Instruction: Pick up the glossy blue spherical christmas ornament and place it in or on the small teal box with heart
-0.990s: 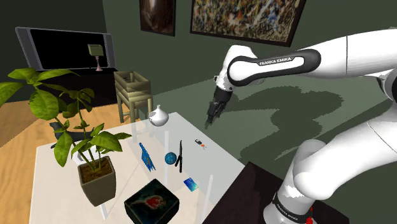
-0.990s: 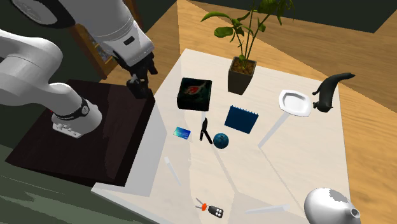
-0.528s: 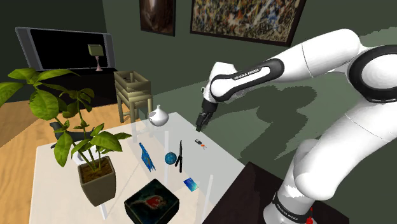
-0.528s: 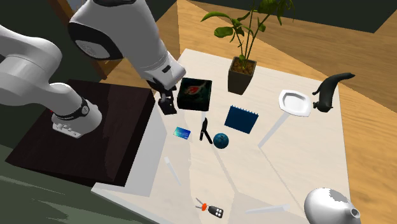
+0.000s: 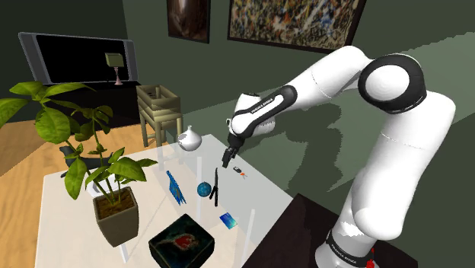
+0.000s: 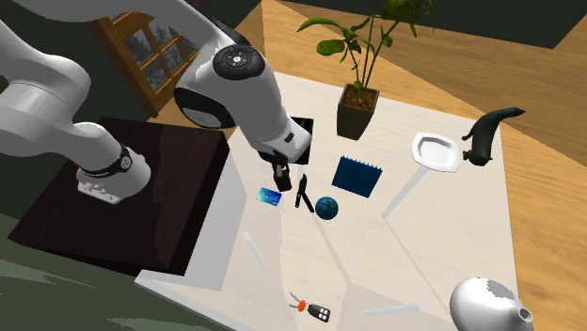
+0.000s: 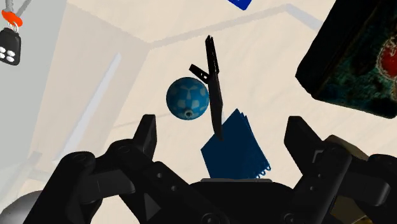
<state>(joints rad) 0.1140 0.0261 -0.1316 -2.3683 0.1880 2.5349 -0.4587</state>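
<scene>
Dark green walls with framed paintings back a white table (image 5: 68, 242) where the claw (image 5: 226, 160) hangs in the air on the white arm, pointing down at the tabletop. Seen from the wrist, the claw (image 7: 222, 124) has its two black fingers (image 7: 145, 130) spread wide apart with nothing pinched between them. Just ahead of that gap stands a slim black tool (image 7: 213, 83), and a blue notebook (image 7: 235, 149) lies under it, close to the claw. The blue patterned ornament (image 7: 188, 98) rests on the table touching or just beside the tool, on the side of the finger nearer the key fob (image 7: 9, 44). From the shoulder view the ornament (image 5: 203, 189) sits below the claw and a little to that view's left, apart from it. Past the opposite finger lies the dark teal box with a red heart (image 7: 356, 57), farther from the claw than the ornament. A potted plant (image 5: 114, 213) stands close beside the box (image 5: 181, 240).
</scene>
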